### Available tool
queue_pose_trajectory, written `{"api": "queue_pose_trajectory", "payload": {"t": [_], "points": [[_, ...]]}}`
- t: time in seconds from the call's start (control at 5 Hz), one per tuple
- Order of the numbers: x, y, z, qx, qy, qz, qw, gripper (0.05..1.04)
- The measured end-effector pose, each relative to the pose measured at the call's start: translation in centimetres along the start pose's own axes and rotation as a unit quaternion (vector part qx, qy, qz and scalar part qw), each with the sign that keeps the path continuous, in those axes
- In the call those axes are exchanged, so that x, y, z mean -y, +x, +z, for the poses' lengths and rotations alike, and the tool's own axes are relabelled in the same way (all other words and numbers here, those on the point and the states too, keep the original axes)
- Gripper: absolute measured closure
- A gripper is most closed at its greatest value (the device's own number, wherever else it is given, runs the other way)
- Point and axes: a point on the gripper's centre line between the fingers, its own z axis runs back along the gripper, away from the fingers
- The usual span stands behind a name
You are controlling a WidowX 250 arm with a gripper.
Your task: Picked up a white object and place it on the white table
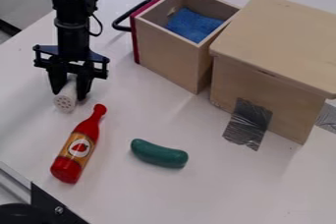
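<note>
White cylinder with a perforated end sits between the 2 fingers of the black claw, which appears to grip it at or just above the white worktop. Its long axis slants out toward the view's lower left, holes foremost. Nearby, a red toy bottle bears an illustrated label, its writing unreadable.

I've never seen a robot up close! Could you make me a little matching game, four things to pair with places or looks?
1. White cylinder with a holed end
2. Red bottle
3. Rough blue piece
4. Smooth green pickle shape

A. Inside the open wooden drawer
B. Curved, unlabelled
C. Between the black gripper's fingers
D. Wears an orange label

Pairs: 1-C, 2-D, 3-A, 4-B
</note>
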Motion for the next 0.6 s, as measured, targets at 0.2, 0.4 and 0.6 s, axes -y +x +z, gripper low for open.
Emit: {"api": "queue_pose_trajectory", "payload": {"t": [0.2,0.4,0.6], "points": [[0.1,-0.1,-0.4,-0.010,-0.002,0.003,0.9999,0.233],[0.3,-0.5,-0.1,-0.025,-0.008,0.008,0.9996,0.074],[0.4,-1.0,0.8,-0.035,-0.017,0.009,0.9992,0.081]]}}
